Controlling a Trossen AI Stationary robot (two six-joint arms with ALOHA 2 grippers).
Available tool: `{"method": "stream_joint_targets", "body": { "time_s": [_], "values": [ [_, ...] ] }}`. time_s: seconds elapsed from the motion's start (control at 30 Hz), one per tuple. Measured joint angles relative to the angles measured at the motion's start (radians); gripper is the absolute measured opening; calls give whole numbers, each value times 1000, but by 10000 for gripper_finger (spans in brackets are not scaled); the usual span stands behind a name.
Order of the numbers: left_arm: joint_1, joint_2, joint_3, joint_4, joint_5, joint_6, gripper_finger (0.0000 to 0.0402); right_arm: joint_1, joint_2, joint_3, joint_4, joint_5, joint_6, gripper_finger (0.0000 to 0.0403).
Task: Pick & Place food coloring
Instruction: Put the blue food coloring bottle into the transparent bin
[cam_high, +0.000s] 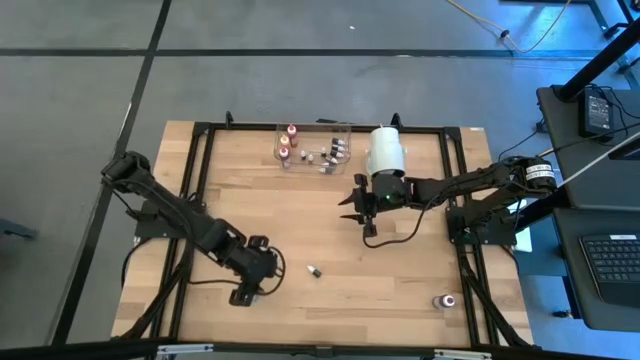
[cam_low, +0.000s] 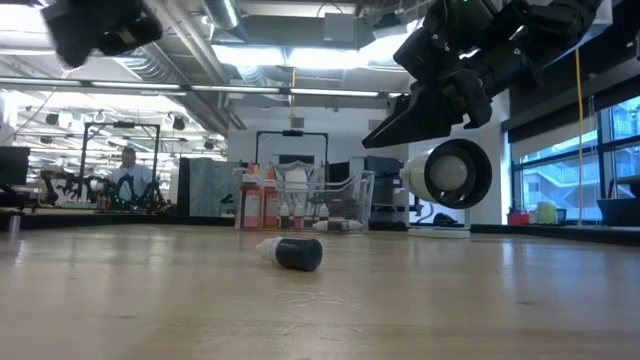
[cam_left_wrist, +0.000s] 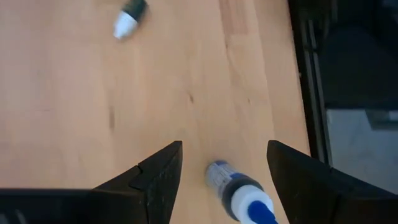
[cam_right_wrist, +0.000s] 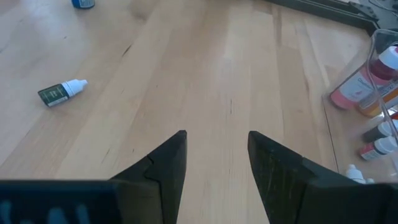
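The left gripper (cam_high: 262, 272) hangs well above the near part of the wooden table (cam_high: 330, 300), its arm reaching in from the left edge with elbow bent, and its fingers (cam_left_wrist: 158, 177) are spread apart. Just beyond this gripper, out in the open, a small dark vial with a white tip (cam_high: 314, 271) lies on its side on the wood. The right gripper (cam_high: 357, 207) hangs above the middle of the table, its arm stretched in nearly level from the right edge, fingers (cam_right_wrist: 163, 163) parted with nothing between them. Right behind its wrist stands the big white cylinder (cam_high: 386, 152). Farther off, toward the table's back edge, the clear plastic tray (cam_high: 345, 128) holds several bottles with red and pink tops (cam_high: 287, 146) and smaller vials (cam_high: 330, 156). One more small bottle (cam_high: 445, 301) stands alone near the front right corner, well apart from both grippers.
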Motion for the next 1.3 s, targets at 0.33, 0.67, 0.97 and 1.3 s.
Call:
{"method": "stream_joint_targets", "body": {
  "time_s": [0.33, 0.67, 0.97, 1.3],
  "values": [
    [-39, 70, 14, -11, 20, -102, 228, 0, 0, 0, 0, 0, 0, 173],
    [-114, 133, 197, -148, -93, -62, 229, 0, 0, 0, -1, 0, 0, 173],
    [-154, 192, 213, -230, -106, -153, 227, 0, 0, 0, -3, 0, 0, 173],
    [-186, 200, 153, -263, -137, -192, 226, 0, 0, 0, -11, 0, 0, 173]
  ]
}}
